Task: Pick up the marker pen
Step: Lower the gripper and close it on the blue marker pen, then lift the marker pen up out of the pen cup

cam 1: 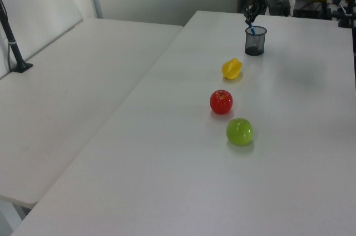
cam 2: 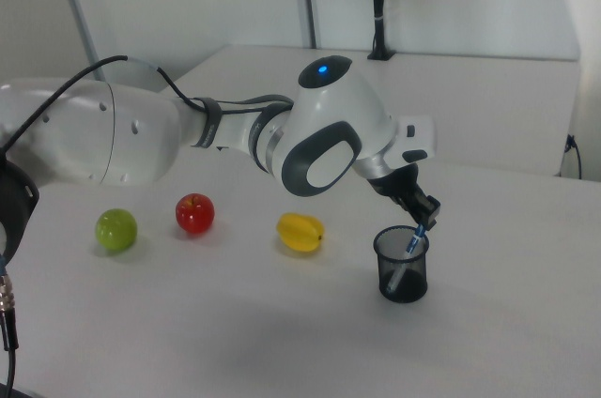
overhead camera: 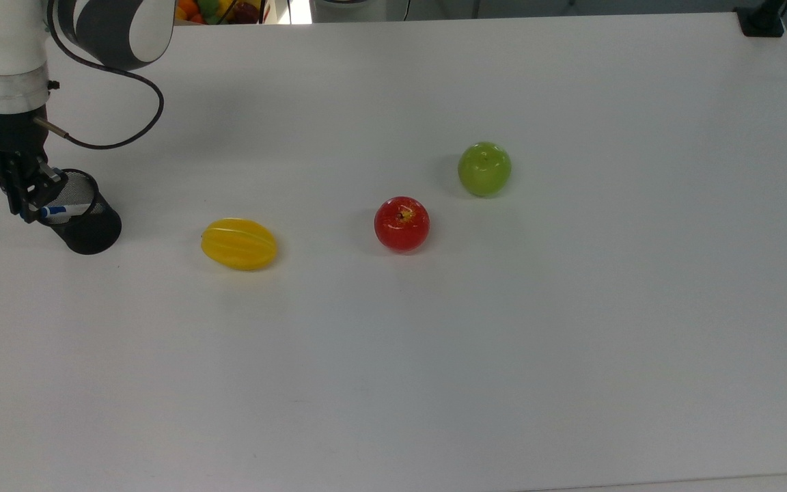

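In the top view, the gripper hangs over the far-left edge of the white table, its fingers pressed onto the upper end of the marker pen, which leans inside a black mesh cup with its blue-and-white barrel crossing the cup's rim. To the top view's right of the cup lie a yellow fruit, then a red apple, then a green apple, each well apart from the next. In the left view, the cup stands at the far end of the table, the pen rising out of it at a tilt, and the gripper meets the pen's top; the yellow fruit, red apple and green apple form a line toward the camera. In the right view, the gripper pinches the pen just above the cup, the pen's lower part showing through the mesh; the yellow fruit, red apple and green apple lie to the right view's left.
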### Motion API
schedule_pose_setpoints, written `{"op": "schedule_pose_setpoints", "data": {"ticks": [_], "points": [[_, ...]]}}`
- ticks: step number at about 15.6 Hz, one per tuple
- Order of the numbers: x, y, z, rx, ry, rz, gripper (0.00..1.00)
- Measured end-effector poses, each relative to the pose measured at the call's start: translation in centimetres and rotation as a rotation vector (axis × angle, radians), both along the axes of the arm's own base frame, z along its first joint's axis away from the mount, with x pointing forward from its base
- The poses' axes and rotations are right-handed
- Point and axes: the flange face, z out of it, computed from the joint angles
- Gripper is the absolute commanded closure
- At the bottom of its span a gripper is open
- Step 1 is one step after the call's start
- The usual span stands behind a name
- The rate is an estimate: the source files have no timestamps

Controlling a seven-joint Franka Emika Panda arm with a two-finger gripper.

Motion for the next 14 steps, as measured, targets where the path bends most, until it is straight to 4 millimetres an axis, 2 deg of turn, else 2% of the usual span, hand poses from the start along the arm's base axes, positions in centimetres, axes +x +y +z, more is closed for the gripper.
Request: {"op": "schedule_pose_setpoints", "data": {"ticks": [14], "points": [[0.14,-0.06,0.48,0.007,-0.015,-0.006,0.96]]}}
